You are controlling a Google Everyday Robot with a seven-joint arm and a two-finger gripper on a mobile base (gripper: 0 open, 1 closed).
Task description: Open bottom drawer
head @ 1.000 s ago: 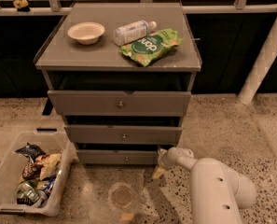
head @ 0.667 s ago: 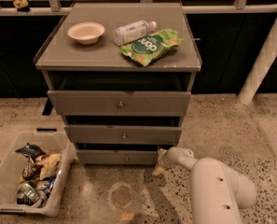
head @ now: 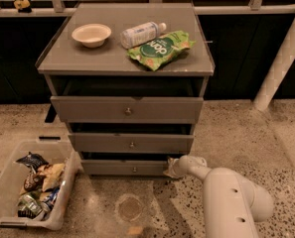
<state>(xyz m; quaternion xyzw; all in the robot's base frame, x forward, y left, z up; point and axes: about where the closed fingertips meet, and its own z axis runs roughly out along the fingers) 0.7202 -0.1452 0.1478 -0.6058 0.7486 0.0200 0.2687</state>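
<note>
The slim grey wooden bottom drawer [head: 107, 167] carries a small round metal knob [head: 134, 169] at its centre. The smooth white gripper [head: 173, 168] sits at the drawer's right end. Whether it is spread or closed cannot be told.

Smooth plastic gripper [head: 173, 168] beside matt wooden bottom drawer [head: 116, 168].

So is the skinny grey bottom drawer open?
Seems shut: the slim grey wooden bottom drawer shows no inside; the gripper sits at its right end.
</note>
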